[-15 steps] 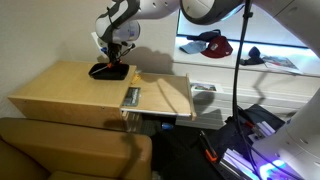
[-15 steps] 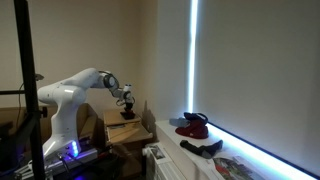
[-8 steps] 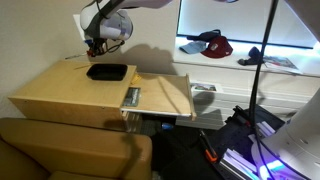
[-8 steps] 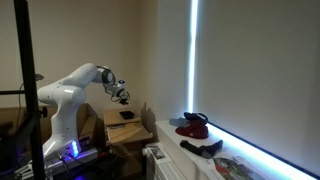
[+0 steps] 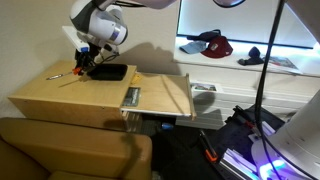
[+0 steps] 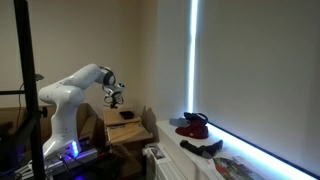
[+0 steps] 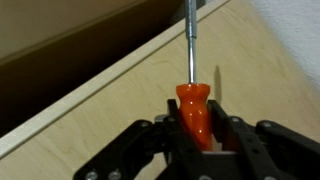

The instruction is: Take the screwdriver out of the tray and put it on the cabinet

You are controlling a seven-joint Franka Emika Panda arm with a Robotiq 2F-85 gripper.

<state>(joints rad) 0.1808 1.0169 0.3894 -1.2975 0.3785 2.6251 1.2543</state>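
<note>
My gripper [image 5: 85,62] is shut on the screwdriver [image 7: 193,102]. In the wrist view its orange-red handle sits between the jaws [image 7: 197,128] and the thin shaft points away over the wood. The screwdriver [image 5: 74,73] slants down to the left, close above the cabinet's top [image 5: 90,98]. The black tray [image 5: 108,72] lies on the cabinet just right of the gripper and looks empty. In an exterior view the gripper [image 6: 113,97] hangs to the left of and above the tray [image 6: 127,115]. The cabinet's front edge [image 7: 110,80] runs diagonally under the shaft.
A flat grey-green booklet [image 5: 131,96] lies in the open drawer at the cabinet's right side. The brown couch [image 5: 70,150] stands in front of the cabinet. A red cap [image 5: 212,42] and dark items sit on the lit shelf behind. Stands and cables [image 5: 240,130] crowd the floor.
The gripper rose from the tray with the screwdriver, moved left away from it, and now hangs a little way above the cabinet top beside the tray.
</note>
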